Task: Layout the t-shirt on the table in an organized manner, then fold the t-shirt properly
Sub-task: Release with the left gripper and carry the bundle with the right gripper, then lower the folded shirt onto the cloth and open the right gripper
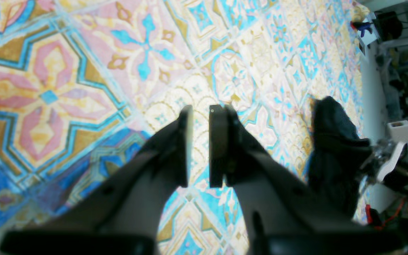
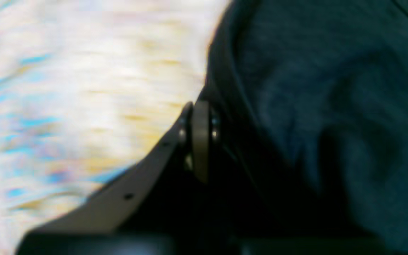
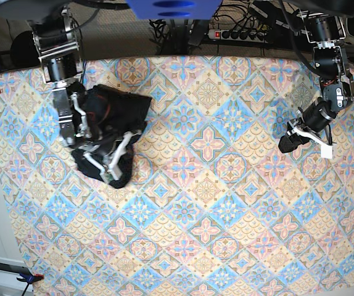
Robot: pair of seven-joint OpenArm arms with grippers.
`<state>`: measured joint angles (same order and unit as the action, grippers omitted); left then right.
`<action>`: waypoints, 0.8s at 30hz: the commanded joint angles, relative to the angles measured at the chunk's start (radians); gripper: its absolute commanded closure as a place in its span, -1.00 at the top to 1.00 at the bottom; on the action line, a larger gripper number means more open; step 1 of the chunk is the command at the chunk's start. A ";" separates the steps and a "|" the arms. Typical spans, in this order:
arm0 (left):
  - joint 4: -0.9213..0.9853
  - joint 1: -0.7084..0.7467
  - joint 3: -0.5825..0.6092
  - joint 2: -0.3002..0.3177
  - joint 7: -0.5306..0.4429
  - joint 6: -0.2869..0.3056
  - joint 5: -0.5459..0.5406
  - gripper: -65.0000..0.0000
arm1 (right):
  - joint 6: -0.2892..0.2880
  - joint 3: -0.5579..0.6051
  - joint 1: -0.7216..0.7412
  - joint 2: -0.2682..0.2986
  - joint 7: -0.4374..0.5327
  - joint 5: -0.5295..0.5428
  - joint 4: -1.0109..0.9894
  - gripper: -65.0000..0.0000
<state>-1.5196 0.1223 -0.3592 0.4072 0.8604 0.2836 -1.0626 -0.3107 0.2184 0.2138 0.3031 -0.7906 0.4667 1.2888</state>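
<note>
While bunched at the table's edge, t-shirt lies crumpled.
Right gripper clenched on t-shirt fabric; left gripper slightly parted, holding nothing, well apart.

One t-shirt, one table, two grippers: left gripper, right gripper.

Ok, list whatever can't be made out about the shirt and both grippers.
- Base view: t-shirt bunched, sleeves and collar hidden in folds; right arm covers part.
- Right wrist view: right gripper shut, cloth between its tips unclear through blur and dark fabric.
- Left gripper: empty, nothing hidden.
</note>
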 commanded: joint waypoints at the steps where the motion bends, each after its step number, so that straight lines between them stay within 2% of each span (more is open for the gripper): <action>1: -0.017 -0.013 -0.008 0.017 -0.016 0.010 -0.018 -0.78 | -0.021 -0.023 0.016 0.015 -0.010 -0.007 0.021 -1.00; 4: -0.017 -0.013 -0.005 0.017 -0.016 0.010 -0.018 -0.78 | -0.060 -0.063 0.016 0.031 -0.054 -0.007 0.056 -1.00; 9: -0.017 -0.016 -0.001 0.012 -0.016 0.010 -0.017 -0.78 | -0.060 -0.069 0.011 0.029 -0.106 -0.007 0.214 -1.00; 18: -0.017 -0.017 -0.002 -0.009 -0.014 0.010 -0.015 -0.78 | -0.060 -0.075 -0.213 -0.015 -0.126 -0.006 0.438 -1.00; 24: -0.017 -0.017 -0.001 -0.011 -0.016 0.010 -0.015 -0.78 | -0.060 -0.075 -0.299 -0.017 -0.125 -0.012 0.453 -1.00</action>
<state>-1.5196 0.1165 -0.3542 0.3801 0.8600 0.2844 -1.0580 -0.3664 0.1478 -0.0929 0.2779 -0.9287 0.4450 1.7306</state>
